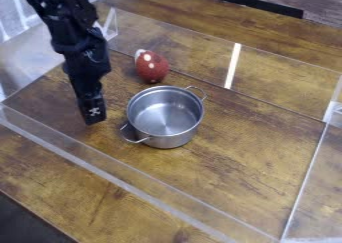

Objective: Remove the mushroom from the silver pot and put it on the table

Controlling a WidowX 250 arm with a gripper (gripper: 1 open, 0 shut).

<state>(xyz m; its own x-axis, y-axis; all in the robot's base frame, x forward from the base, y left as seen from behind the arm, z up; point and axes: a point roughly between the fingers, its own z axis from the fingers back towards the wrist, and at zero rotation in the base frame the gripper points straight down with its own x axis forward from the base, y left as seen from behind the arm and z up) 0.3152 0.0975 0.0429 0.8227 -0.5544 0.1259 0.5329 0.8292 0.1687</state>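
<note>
The silver pot (164, 117) stands in the middle of the table (254, 177), and its shiny inside looks empty. The mushroom (151, 66), red-brown with a pale patch, lies on the wood just behind and to the left of the pot. My gripper (94, 114) points almost straight down on the black arm. It hangs low over the table just left of the pot, apart from its rim. Its fingers stand open with nothing between them.
Clear acrylic walls (80, 152) fence the wooden top at the front, left and right. A dark strip (261, 2) lies at the far edge. Bare wood shows to the right of the pot and in front of it.
</note>
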